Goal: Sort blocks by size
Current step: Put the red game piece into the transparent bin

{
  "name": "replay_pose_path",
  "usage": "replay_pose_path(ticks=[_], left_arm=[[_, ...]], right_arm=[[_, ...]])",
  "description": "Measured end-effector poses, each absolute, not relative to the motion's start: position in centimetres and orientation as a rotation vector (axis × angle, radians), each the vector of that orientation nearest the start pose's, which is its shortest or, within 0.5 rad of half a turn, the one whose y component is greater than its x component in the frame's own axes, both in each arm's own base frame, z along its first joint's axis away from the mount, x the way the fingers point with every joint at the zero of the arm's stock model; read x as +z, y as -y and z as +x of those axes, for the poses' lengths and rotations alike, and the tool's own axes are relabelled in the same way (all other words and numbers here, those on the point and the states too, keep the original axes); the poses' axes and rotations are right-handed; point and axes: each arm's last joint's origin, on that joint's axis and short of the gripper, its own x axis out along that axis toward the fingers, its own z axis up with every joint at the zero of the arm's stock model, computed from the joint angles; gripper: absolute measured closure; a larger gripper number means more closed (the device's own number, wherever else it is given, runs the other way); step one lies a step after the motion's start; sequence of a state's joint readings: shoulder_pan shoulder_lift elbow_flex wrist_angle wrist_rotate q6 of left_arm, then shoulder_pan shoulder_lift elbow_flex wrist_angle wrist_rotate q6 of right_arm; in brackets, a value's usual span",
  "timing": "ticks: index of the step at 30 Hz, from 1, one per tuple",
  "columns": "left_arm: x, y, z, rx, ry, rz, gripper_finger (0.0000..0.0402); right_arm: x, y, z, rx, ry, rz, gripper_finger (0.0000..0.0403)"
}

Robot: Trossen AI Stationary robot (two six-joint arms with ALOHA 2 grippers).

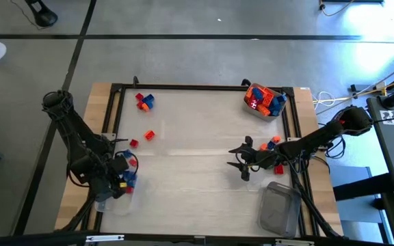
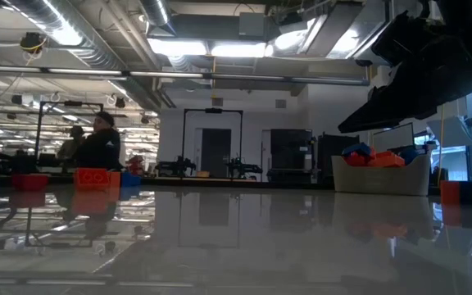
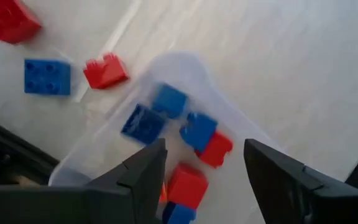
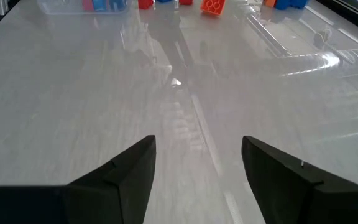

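The blocks lie scattered. Red and blue ones sit at the far left, and two red ones lie at mid left. My left gripper hangs open over a clear tub at the near left that holds blue and red blocks. Nothing is between its fingers. Beside that tub lie a blue block and a red block. My right gripper stands open right of centre, low over bare table, with nothing between its fingers.
An opaque grey tub full of orange, red and blue blocks stands at the far right corner. A clear tub stands at the near right. A few blocks lie by my right arm. A black frame borders the table.
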State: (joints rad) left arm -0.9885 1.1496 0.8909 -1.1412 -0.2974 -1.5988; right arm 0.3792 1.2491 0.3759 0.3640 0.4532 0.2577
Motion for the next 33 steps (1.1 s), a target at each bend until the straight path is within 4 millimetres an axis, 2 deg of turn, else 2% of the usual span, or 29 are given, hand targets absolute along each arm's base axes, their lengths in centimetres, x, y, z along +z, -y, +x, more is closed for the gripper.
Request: replay_pose_path(ticks=[8, 15, 25, 33], left_arm=[[24.7, 12.9, 12.5, 0.561, -1.015, -0.570, 0.0196], [24.6, 10.3, 13.7, 0.736, -1.008, -0.579, 0.0196], [24.6, 6.4, 14.9, 0.935, -1.022, -0.490, 0.0196], [22.3, 4.0, 15.1, 1.019, -1.113, -0.479, 0.0196]], right_arm=[[15.9, -7.0, 21.1, -0.132, -0.452, 0.047, 0.0166], [15.9, -7.0, 21.1, -0.132, -0.452, 0.046, 0.0166], [15.9, -7.0, 21.1, -0.132, -0.452, 0.046, 0.0166], [15.9, -7.0, 21.1, -0.132, -0.453, 0.045, 0.0166]])
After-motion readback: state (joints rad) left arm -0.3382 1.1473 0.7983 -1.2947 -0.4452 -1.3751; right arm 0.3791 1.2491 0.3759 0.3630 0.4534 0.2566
